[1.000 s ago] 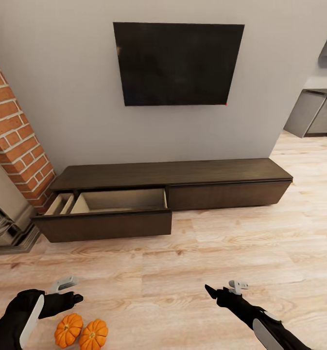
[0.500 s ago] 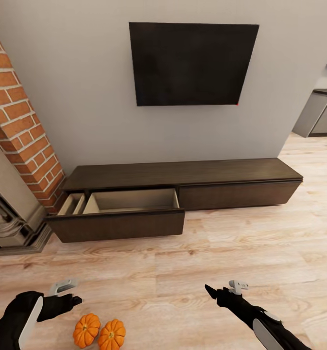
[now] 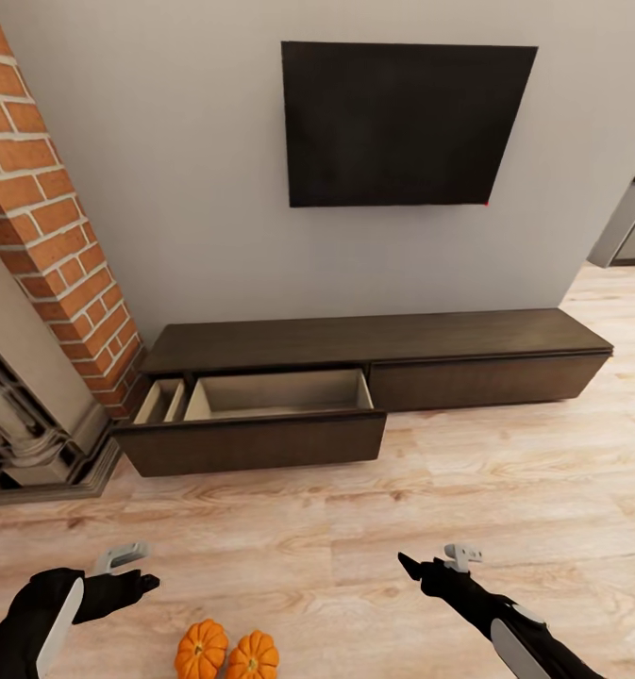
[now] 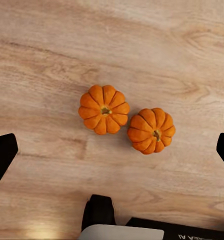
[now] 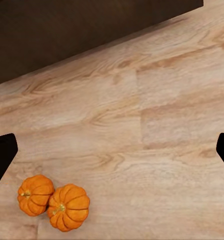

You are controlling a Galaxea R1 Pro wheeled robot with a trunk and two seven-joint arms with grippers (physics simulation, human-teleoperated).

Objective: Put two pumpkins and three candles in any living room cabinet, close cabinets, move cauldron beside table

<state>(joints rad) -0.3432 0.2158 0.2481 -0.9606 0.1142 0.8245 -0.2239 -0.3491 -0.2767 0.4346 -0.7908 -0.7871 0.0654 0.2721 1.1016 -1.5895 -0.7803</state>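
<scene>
Two small orange pumpkins (image 3: pixel 201 649) (image 3: pixel 252 655) sit side by side on the wood floor, right below me. In the left wrist view both pumpkins (image 4: pixel 104 109) (image 4: pixel 151 130) lie under my open left gripper (image 4: pixel 112 152), which hovers above them and holds nothing. That left gripper (image 3: pixel 136 569) hangs just left of the pumpkins in the head view. My right gripper (image 3: pixel 433 558) is open and empty, out to their right; its wrist view catches the pumpkins (image 5: pixel 36 194) (image 5: pixel 68 206) too. The dark-brown cabinet (image 3: pixel 383 344) runs along the wall, its left front (image 3: pixel 260 441) pulled out over a beige inside. Candles and cauldron are out of view.
A red brick chimney (image 3: pixel 53 217) and grey fireplace surround (image 3: pixel 25 424) stand at the left, close to the pulled-out front. A black TV (image 3: pixel 407 123) hangs above the cabinet. A grey kitchen unit (image 3: pixel 628 226) is at the far right. Wood floor (image 3: pixel 506 490) lies between me and the cabinet.
The whole view has shifted: cabinet, TV and pumpkins now sit further right in the picture, so the camera has moved. Both arms keep their places in the view, grippers still open.
</scene>
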